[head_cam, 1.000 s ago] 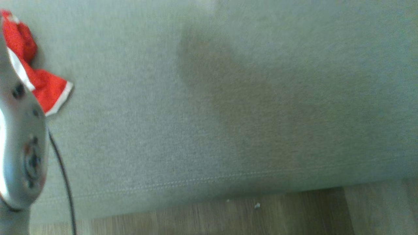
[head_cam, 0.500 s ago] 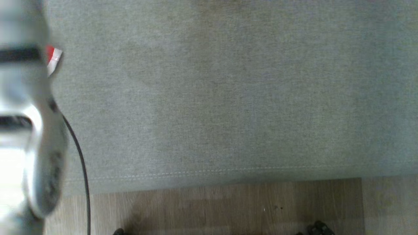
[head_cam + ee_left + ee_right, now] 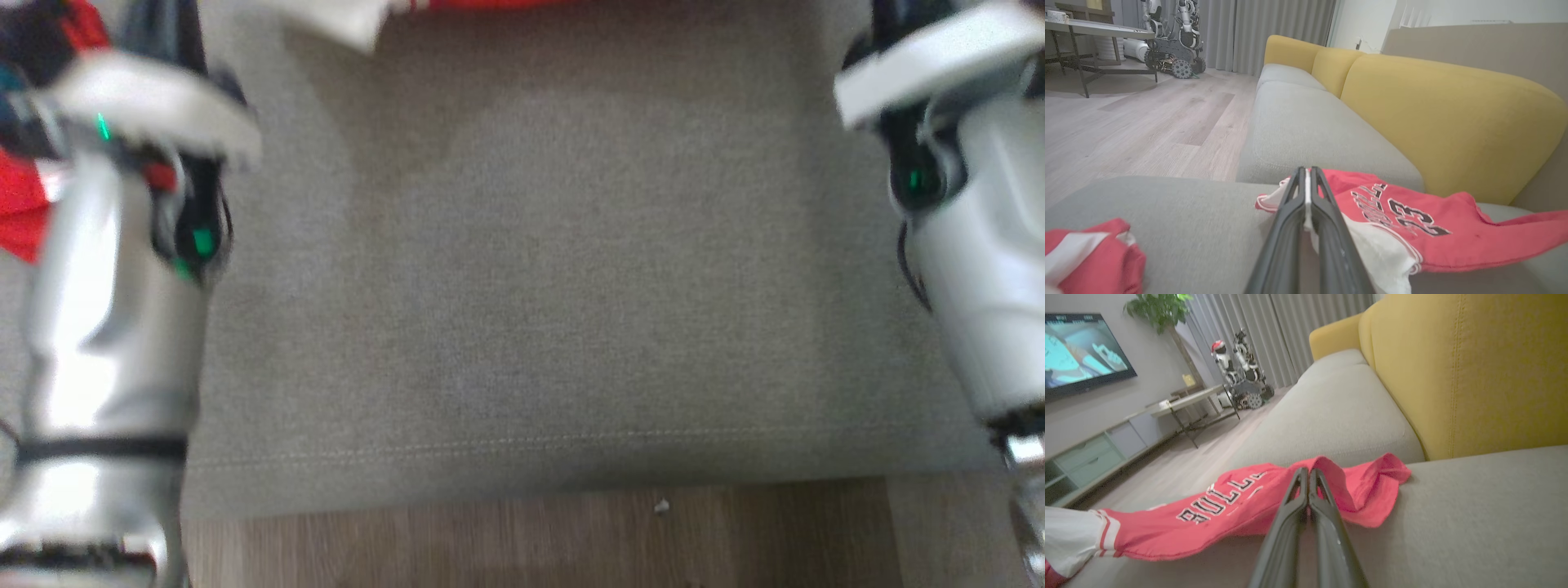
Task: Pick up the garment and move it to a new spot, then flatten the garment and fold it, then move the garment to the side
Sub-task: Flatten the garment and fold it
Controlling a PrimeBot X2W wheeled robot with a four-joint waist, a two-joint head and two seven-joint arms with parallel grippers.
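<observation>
Red jersey (image 3: 1412, 228) w/ white trim and a "23" print lies strung out across the grey seat cushion (image 3: 531, 327), its far side close to the yellow backrest (image 3: 1433, 122).

Left gripper (image 3: 1306, 171): fingers pressed together, a thin white strip visible between them. Reads as clamped on the jersey's white-trimmed edge.

Right gripper (image 3: 1306, 471): fingers together, red cloth rising to a small peak right at the tips. Judged pinched on the opposite end, near the bottom hem.

Why held so: 2 grips at 2 ends, w/ left forearm (image 3: 114, 327) and right forearm (image 3: 980, 286) set well apart at either side of the head view. That spread keeps the cloth long and tensioned rather than bunched, which suits carrying it to a new spot and laying it flat. Middle of jersey sags onto the cushion, so not fully taut.

Step, est.: early. Pick-up/relocate phase; flattening and folding not yet done. Bare cushion between the arms looks like the likely lay-down area.

Risk: a thin-edge pinch may slip if the ends get pulled further apart.

Also noted: 2nd cloth (image 3: 1090, 253), red and white, crumpled on the cushion by the left arm, apart from the jersey. Cannot tell what it is. Wood floor (image 3: 531, 539) runs along the cushion's front edge.
</observation>
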